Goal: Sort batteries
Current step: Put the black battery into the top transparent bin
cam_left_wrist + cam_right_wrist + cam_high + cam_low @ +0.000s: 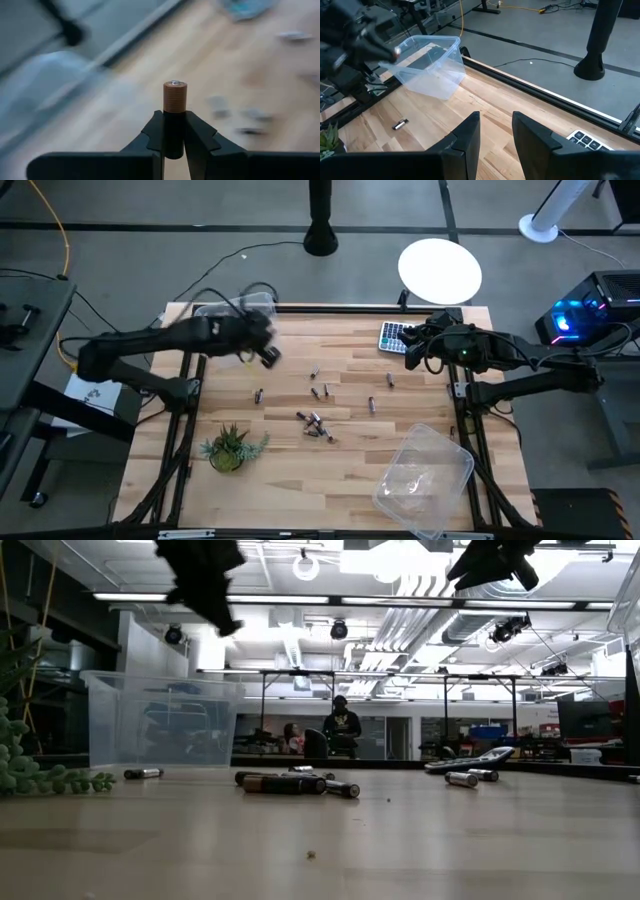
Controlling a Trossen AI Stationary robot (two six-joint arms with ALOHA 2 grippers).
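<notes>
Clamped between the jaws of the left gripper is one battery, its copper-coloured end and silvery cap standing clear above the fingertips. Parted jaws with nothing between them are shown by the right gripper, which is held above the table's far right part, beside the calculator.

The table is of pale wood planks. One clear bin is set at the near right corner, tilted; a second clear bin is seen at the far left corner, close behind the left gripper. A small green plant is placed near the left edge.

The other batteries are scattered over the table's middle, some bunched together, others lying singly and apart; one lone battery is seen on the wood short of the far bin. Nothing is seen between the left gripper and that bin.

The left arm is reached in from the left edge, its gripper raised above the table near the far left bin. The right arm is stretched in from the right edge, its wrist lifted well off the wood.
</notes>
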